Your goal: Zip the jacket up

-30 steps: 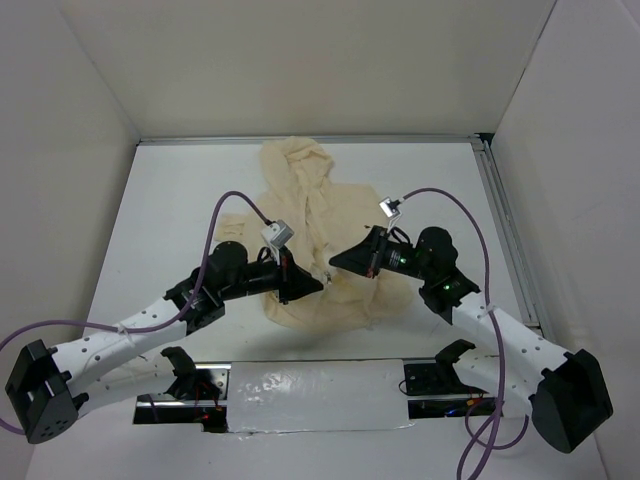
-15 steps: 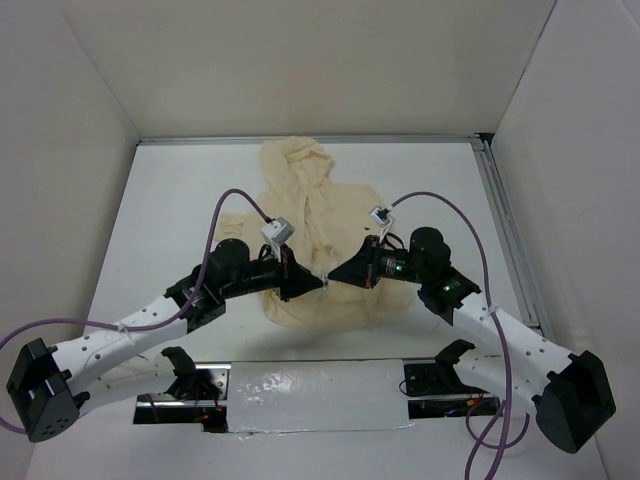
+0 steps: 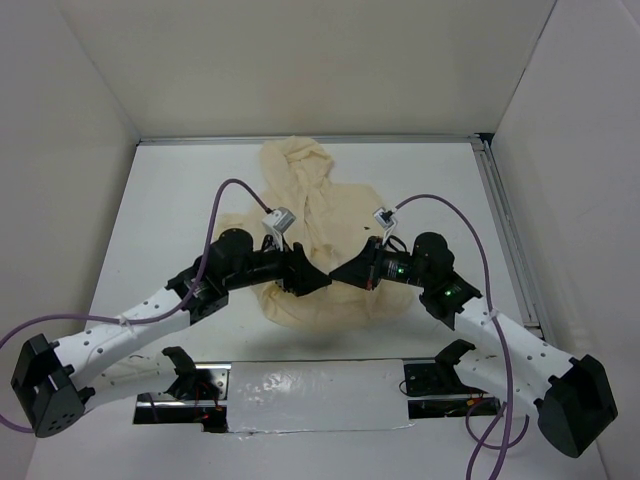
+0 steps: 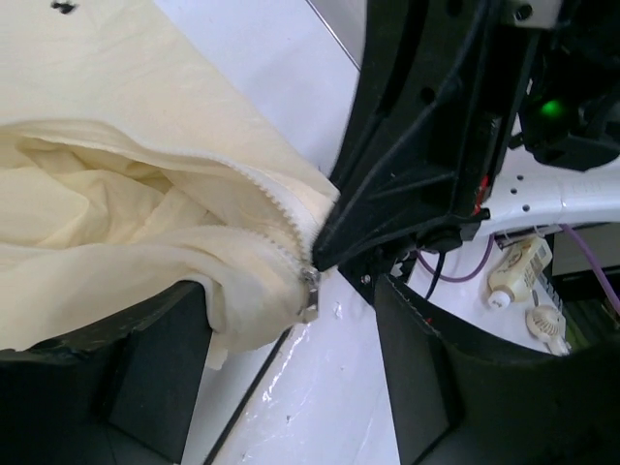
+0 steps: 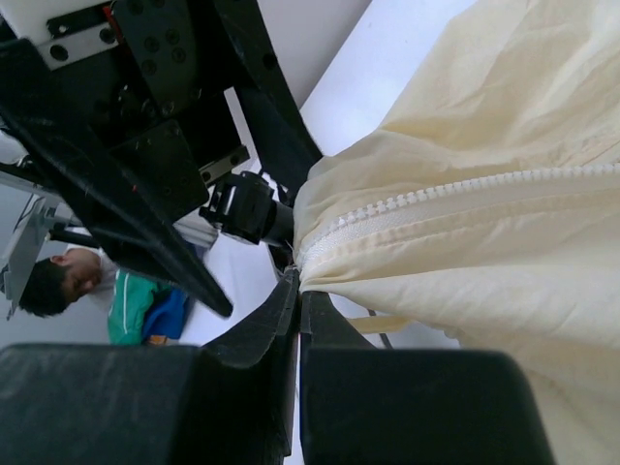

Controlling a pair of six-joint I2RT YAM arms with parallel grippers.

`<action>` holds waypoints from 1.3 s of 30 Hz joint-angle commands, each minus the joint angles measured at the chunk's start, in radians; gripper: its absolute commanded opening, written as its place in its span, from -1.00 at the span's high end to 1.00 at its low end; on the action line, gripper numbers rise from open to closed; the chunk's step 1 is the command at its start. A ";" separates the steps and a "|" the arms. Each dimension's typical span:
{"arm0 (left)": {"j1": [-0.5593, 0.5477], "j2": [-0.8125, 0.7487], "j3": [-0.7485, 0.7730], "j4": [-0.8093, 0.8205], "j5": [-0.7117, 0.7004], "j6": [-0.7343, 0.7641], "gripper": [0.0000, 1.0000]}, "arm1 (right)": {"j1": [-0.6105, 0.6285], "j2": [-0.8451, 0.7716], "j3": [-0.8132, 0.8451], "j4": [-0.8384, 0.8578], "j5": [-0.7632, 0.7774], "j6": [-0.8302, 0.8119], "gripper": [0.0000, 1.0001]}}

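Cream fabric of the jacket (image 3: 330,210) lies spread from the bench's (image 3: 170,200) far edge toward its middle. Its hem by the zipper teeth (image 5: 436,194) is being pinched by the right gripper (image 5: 298,291); the left gripper (image 4: 291,305) is closing around the zipper pull (image 4: 309,291).

A white table (image 3: 170,220) stands inside a booth with plain pale walls (image 3: 320,70) at the back and on both sides. A metal rail (image 3: 505,230) runs along the table's right edge, and it meets a similar bar along the far edge. A glossy white strip (image 3: 310,388) lies across the near edge. The right wrist view shows a dark-haired person (image 5: 60,276) in green and blue at lower left. The left wrist view shows two small pale objects (image 4: 513,273) at lower right, too small to identify.
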 commanded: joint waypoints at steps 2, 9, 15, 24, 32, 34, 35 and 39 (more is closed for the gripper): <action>0.038 -0.043 -0.005 0.047 0.011 -0.054 -0.50 | 0.013 -0.033 -0.006 0.085 -0.008 0.019 1.00; 0.050 -0.057 -0.042 0.118 0.128 -0.046 -0.27 | 0.011 -0.031 -0.038 0.186 -0.002 0.080 1.00; 0.055 -0.024 -0.042 0.102 0.159 -0.071 -0.17 | 0.013 -0.059 -0.049 0.176 0.048 0.091 1.00; 0.059 -0.017 -0.050 0.130 0.158 -0.097 0.17 | 0.014 -0.065 -0.058 0.202 0.035 0.104 1.00; 0.071 -0.027 -0.065 0.176 0.164 -0.112 0.35 | 0.019 -0.050 -0.018 0.157 0.018 0.056 1.00; 0.079 -0.034 -0.074 0.182 0.172 -0.120 0.31 | 0.022 -0.047 -0.016 0.148 0.018 0.051 1.00; 0.084 -0.034 -0.077 0.191 0.178 -0.124 0.29 | 0.021 -0.048 -0.021 0.151 0.015 0.053 1.00; 0.090 -0.036 -0.082 0.205 0.196 -0.129 0.31 | 0.022 -0.040 -0.023 0.164 0.016 0.062 1.00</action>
